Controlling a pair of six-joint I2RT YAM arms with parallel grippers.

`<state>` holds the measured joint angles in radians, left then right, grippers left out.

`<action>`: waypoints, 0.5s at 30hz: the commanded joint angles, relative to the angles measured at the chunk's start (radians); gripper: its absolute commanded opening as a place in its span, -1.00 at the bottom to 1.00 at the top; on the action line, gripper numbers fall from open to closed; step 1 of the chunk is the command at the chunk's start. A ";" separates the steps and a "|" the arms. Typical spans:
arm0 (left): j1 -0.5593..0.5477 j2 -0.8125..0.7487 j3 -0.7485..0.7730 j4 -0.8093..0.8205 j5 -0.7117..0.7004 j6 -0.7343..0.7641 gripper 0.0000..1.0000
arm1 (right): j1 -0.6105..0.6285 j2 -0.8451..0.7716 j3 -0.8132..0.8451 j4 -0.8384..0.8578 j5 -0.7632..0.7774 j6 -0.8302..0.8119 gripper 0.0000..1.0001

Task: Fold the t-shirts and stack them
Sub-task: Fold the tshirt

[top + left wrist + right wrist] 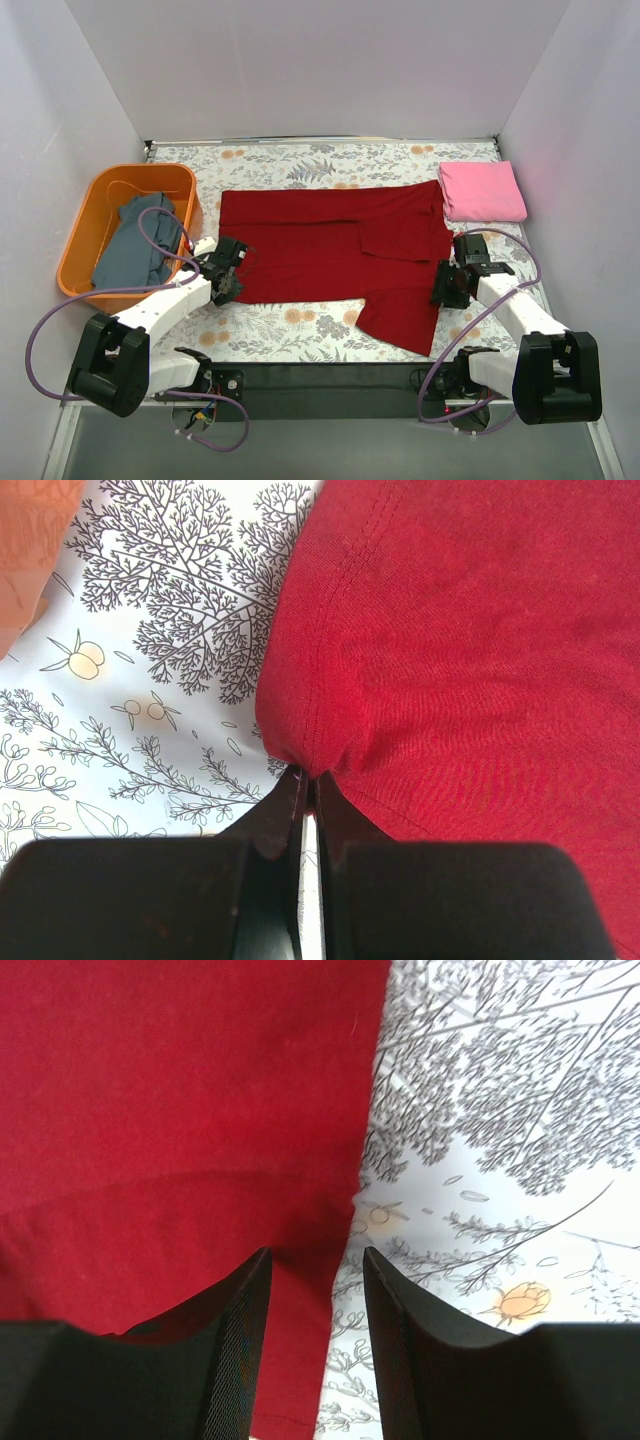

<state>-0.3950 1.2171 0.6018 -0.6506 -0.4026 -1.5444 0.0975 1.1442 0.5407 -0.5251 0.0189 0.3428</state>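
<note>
- While clamped tight on the dark red t-shirt (330,250), grips only a small pucker of the left hem at the left gripper (308,780); likely to slip free under a firm pull.
- Stands parted at the right gripper (315,1270), astride the shirt's right edge, one finger over cloth and one over the tablecloth (500,1160), holding nothing; if closed too shallow, may miss the edge or catch one layer only.
- Lies spread mid-table, with a doubled layer on its right side; if lifted from one end alone, apt to drag, skew and spoil that fold.
- Sits folded at the far right corner, as to the pink t-shirt (481,191), just beside the red one; could be knocked askew by a wide sweep.
- Lies bundled in the orange basket (75,245), as to the grey-blue t-shirt (135,245); not yet folded.
</note>
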 commanded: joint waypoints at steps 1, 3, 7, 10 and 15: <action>-0.004 -0.022 0.000 0.006 -0.007 0.001 -1.00 | -0.001 -0.030 -0.036 -0.059 -0.054 0.015 -0.17; -0.004 -0.022 -0.002 0.006 -0.008 0.001 -1.00 | -0.002 -0.043 -0.022 -0.079 -0.057 0.016 -0.19; -0.004 -0.033 -0.004 0.003 -0.012 0.001 -1.00 | -0.001 -0.026 0.001 -0.154 -0.083 0.004 -0.18; -0.004 -0.034 -0.004 0.005 -0.012 -0.002 -1.00 | -0.002 -0.032 0.002 -0.167 -0.092 0.004 -0.17; -0.004 -0.030 -0.002 0.006 -0.008 0.001 -1.00 | 0.002 0.005 -0.002 -0.161 -0.119 -0.005 -0.28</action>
<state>-0.3950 1.2114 0.6014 -0.6506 -0.4026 -1.5448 0.0975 1.1213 0.5327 -0.6369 -0.0669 0.3412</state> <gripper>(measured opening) 0.027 0.369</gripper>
